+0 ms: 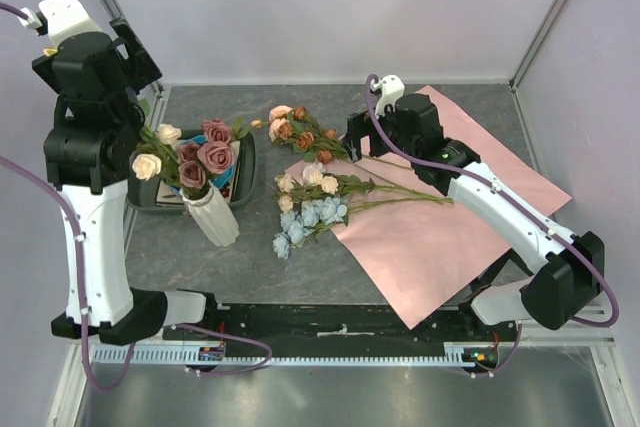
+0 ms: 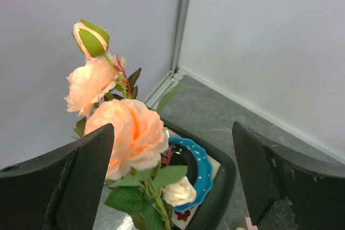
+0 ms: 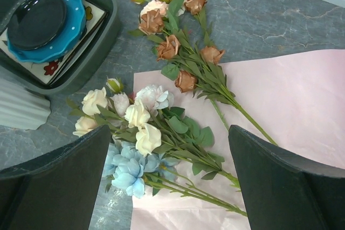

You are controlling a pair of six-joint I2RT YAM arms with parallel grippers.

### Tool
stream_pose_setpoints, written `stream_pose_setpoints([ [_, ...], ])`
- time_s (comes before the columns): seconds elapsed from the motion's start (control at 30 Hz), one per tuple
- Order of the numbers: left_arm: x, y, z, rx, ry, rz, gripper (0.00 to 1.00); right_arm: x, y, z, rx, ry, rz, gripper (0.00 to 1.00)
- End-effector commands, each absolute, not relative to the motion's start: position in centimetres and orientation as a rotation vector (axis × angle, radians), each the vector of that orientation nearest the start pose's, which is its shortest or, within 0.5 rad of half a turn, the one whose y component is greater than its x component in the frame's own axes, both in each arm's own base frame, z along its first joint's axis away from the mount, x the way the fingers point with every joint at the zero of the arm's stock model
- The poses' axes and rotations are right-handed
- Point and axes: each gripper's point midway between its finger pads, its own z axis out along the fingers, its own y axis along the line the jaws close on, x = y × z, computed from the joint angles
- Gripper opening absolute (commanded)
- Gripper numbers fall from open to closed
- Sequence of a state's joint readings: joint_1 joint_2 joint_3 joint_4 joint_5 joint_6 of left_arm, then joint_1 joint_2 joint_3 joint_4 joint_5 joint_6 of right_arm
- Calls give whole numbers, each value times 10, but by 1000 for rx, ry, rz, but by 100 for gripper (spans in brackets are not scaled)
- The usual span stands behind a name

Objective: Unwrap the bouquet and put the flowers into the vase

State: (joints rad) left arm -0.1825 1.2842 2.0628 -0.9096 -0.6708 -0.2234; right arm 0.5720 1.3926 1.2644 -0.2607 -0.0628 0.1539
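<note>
The bouquet is unwrapped: its pink paper (image 1: 480, 217) lies flat at the right. On its left edge lie loose flowers: a brown-peach spray (image 1: 305, 135), a cream spray (image 1: 312, 182) and a blue one (image 1: 305, 219). The white ribbed vase (image 1: 212, 215) stands left of them, holding mauve roses (image 1: 212, 155) and peach roses (image 2: 132, 133). My left gripper (image 2: 172, 149) hangs open close beside the vase's peach roses, touching nothing. My right gripper (image 3: 170, 133) is open over the cream flowers (image 3: 137, 114) and blue flowers (image 3: 126, 168), empty.
A dark green tray (image 1: 248, 162) sits behind the vase with a blue dotted plate (image 3: 48, 25) and patterned plates in it. The enclosure's white walls meet in a corner at the back left (image 2: 183, 36). The vase's ribbed side (image 3: 21, 109) shows at the right wrist view's left edge.
</note>
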Motion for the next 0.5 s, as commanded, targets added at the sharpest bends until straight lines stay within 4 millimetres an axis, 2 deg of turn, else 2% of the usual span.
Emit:
stream_pose_setpoints([
  [0.0,300,79,499,-588,1653,393,96,356,260,284,-462,1887,599,98],
  [0.07,294,94,509,-635,1580,429,95,354,262,283,-471,1886,610,98],
  [0.23,288,133,503,-712,1552,633,95,352,263,284,-480,1883,623,98],
  [0.33,294,146,488,-736,1581,647,96,351,263,286,-476,1878,631,98],
  [0.47,316,153,468,-735,1629,574,94,350,264,286,-479,1875,638,98],
])
